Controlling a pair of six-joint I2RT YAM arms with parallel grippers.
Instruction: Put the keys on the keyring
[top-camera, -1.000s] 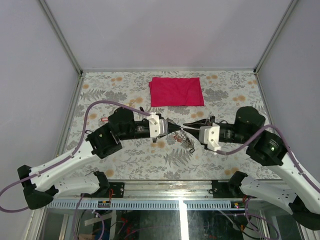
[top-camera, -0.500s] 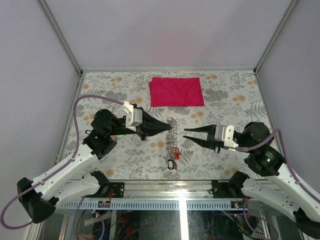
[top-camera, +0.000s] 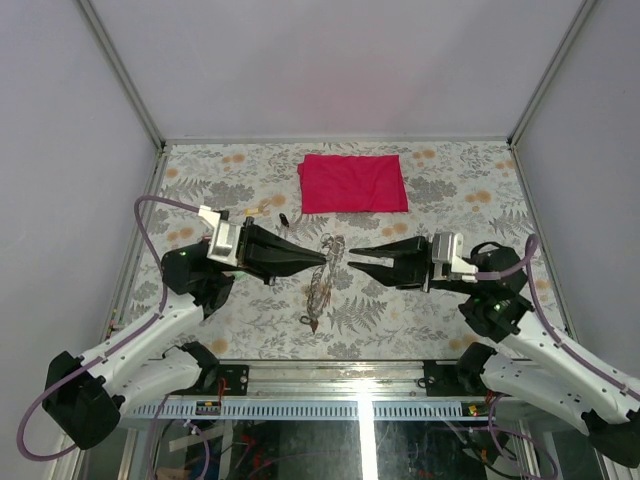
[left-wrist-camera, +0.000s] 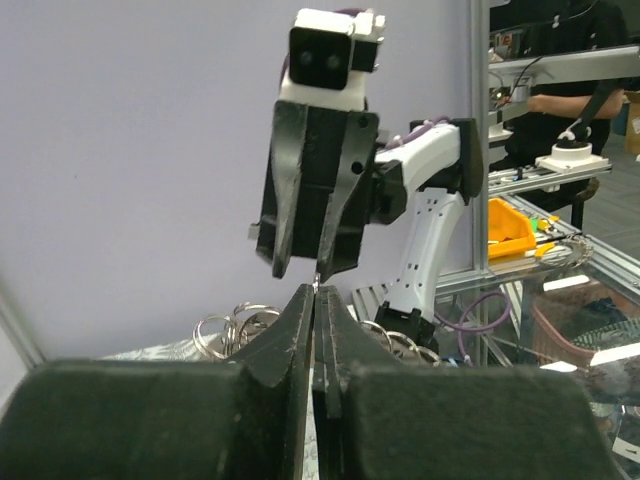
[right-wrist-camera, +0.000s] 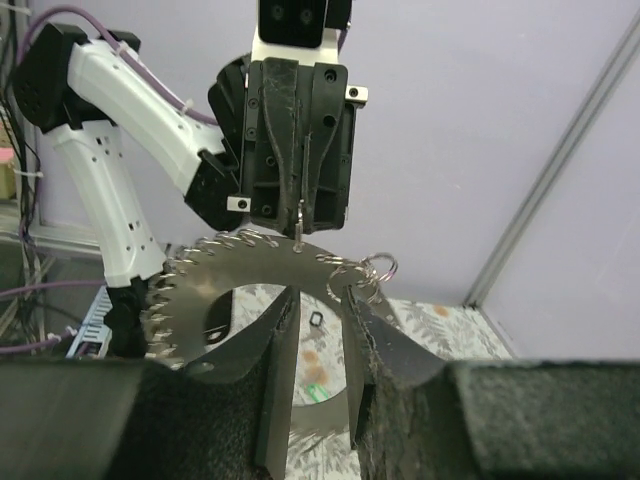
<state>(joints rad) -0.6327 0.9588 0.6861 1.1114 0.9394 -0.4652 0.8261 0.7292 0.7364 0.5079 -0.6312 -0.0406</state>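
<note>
The keyring (right-wrist-camera: 195, 290) is a large dark grey ring with several small silver split rings (right-wrist-camera: 372, 268) along its rim. It hangs above the table from my left gripper (right-wrist-camera: 300, 215), which is shut on its top edge. From above, the keyring (top-camera: 320, 285) shows edge-on below my left gripper (top-camera: 326, 258). My right gripper (right-wrist-camera: 320, 300) is open just in front of the ring's face, touching nothing; from above, my right gripper (top-camera: 352, 256) faces the left one. A black key (top-camera: 283, 218) and a yellowish key (top-camera: 255, 210) lie on the table. A green key (right-wrist-camera: 318, 370) shows through the ring's centre.
A folded red cloth (top-camera: 353, 183) lies at the back centre of the floral table (top-camera: 450, 190). Grey walls with metal corner posts (top-camera: 150, 130) enclose the table on three sides. In the left wrist view my right gripper (left-wrist-camera: 308, 270) hangs just beyond my shut left gripper (left-wrist-camera: 318, 292).
The left arm rose and both arms moved to the left. The left gripper lifted the keyring, which now hangs edge-on. The right gripper opened and has come back close to the ring.
</note>
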